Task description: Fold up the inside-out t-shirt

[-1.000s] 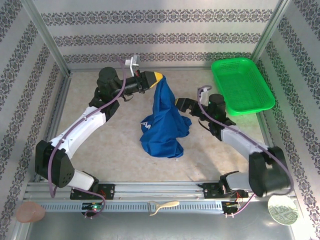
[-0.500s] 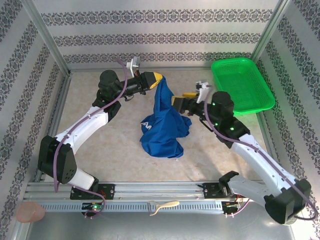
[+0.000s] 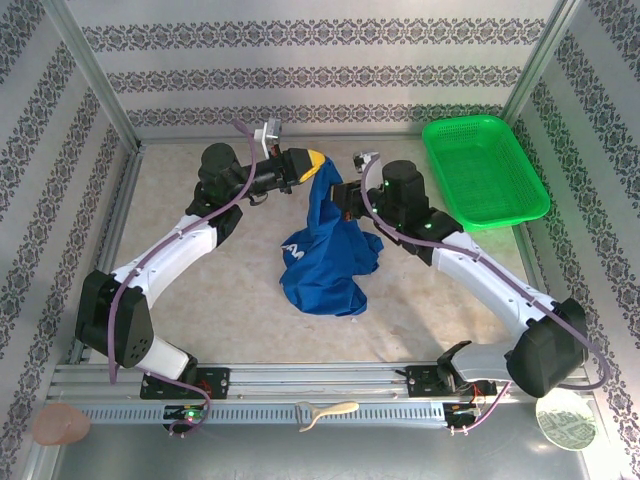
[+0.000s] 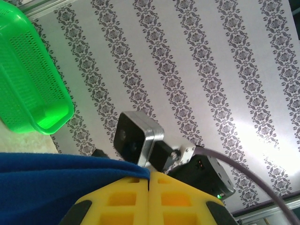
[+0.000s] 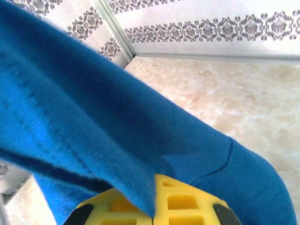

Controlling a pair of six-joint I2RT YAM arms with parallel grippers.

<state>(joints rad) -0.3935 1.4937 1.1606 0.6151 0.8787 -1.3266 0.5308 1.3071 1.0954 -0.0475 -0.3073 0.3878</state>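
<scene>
- At the middle of the table [image 3: 200,300], your t-shirt [image 3: 325,255] hangs from a lifted upper edge down to a crumpled heap resting on the surface. The heap lies where it lay a second ago.
- Your left gripper [image 3: 318,160] is still clamped shut on the shirt's top edge, held up near the back wall as before. In the left wrist view its yellow pads [image 4: 126,199] press together with blue cloth [image 4: 47,183] pinched between them.
- Your right gripper [image 3: 340,195] has changed most. A second ago it stood open, lower down by the shirt's right side. Now it sits higher, just beside the left gripper, on the raised strip of cloth.
- In the right wrist view, that gripper [image 5: 154,201] is closed on a fold of the shirt [image 5: 117,126], which drapes over its yellow pads.
- Your right arm now reaches further across the table than it did.
- The green basket [image 3: 485,175] stays at the far right corner, well apart from the shirt.
</scene>
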